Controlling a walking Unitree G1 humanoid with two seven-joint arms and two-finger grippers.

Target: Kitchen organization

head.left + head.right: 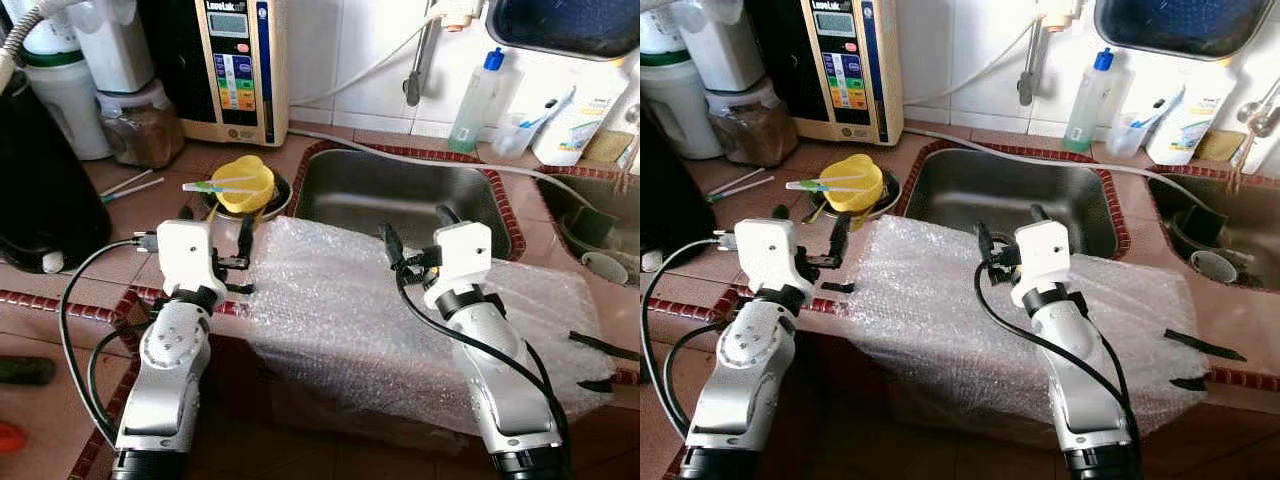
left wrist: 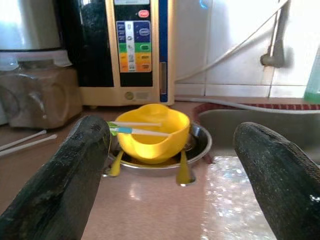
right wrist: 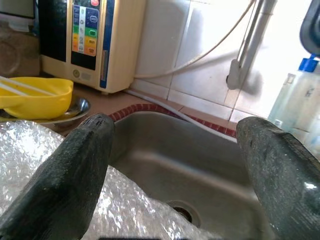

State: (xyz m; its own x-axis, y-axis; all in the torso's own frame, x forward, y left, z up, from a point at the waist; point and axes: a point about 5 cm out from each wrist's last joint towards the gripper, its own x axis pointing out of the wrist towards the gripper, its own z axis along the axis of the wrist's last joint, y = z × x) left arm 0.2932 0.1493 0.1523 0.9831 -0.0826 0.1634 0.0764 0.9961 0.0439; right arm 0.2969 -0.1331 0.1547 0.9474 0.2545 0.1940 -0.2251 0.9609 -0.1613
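A yellow bowl sits in a shallow metal dish on the tiled counter, left of the sink. A green-and-white toothbrush-like stick lies across the bowl's rim. A sheet of bubble wrap covers the counter's front edge and hangs over it. My left gripper is open just short of the bowl, at the wrap's left edge, with nothing between its fingers. Over the wrap my right gripper is open and empty, pointing toward the sink basin.
A beige water ioniser, a jar and a large black appliance crowd the back left. Two white sticks lie on the counter. Bottles line the wall. A second basin with a cup lies to the right.
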